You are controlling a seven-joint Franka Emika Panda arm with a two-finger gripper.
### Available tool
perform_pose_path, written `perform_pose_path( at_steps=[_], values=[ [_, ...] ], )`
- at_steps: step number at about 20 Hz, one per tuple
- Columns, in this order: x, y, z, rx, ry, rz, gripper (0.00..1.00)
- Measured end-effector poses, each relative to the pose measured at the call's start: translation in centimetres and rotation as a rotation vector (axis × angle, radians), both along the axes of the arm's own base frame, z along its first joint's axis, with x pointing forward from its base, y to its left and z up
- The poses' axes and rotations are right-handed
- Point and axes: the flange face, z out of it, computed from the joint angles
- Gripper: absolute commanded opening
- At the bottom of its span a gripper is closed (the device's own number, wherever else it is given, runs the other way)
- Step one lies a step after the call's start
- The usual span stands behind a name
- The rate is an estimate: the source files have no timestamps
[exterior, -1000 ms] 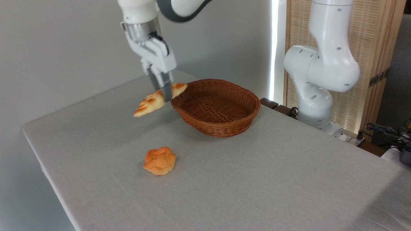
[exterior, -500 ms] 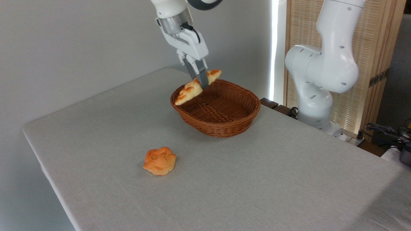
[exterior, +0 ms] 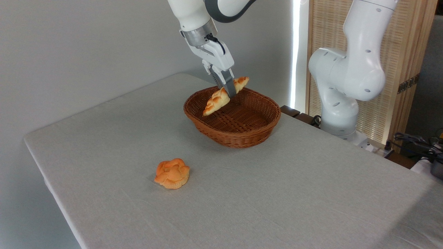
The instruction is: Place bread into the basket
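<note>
The bread point(exterior: 217, 99), a pale yellow braided loaf with golden-brown patches, hangs tilted in the air over the basket, its lower left end down near the basket's inside. My gripper point(exterior: 229, 91) is shut on the loaf near its middle, fingers pointing down and to the right. The basket point(exterior: 258, 134) is an oval brown wicker one with a flared rim, standing at the far side of the table; nothing lies inside it.
A small round orange flower-shaped bun point(exterior: 172, 173) lies on the grey tablecloth point(exterior: 277, 193) near the front left. The arm's white base point(exterior: 341, 114) stands behind the table at right, with cables point(exterior: 415, 141) beyond.
The gripper has carried the bread to the right, from beside the basket's left rim to above its inside, and lowered it a little.
</note>
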Motion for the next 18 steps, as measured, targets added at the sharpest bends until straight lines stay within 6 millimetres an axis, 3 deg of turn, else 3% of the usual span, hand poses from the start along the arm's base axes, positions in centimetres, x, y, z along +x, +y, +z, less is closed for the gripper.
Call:
perform_pose_path(
  at_steps=[6,18],
  values=[
    [0.17,-1.07,-0.78,0.004,-0.028,0.055,1.0],
    [0.36,-1.14,-0.69,0.001,-0.029,0.055,1.0]
  ],
)
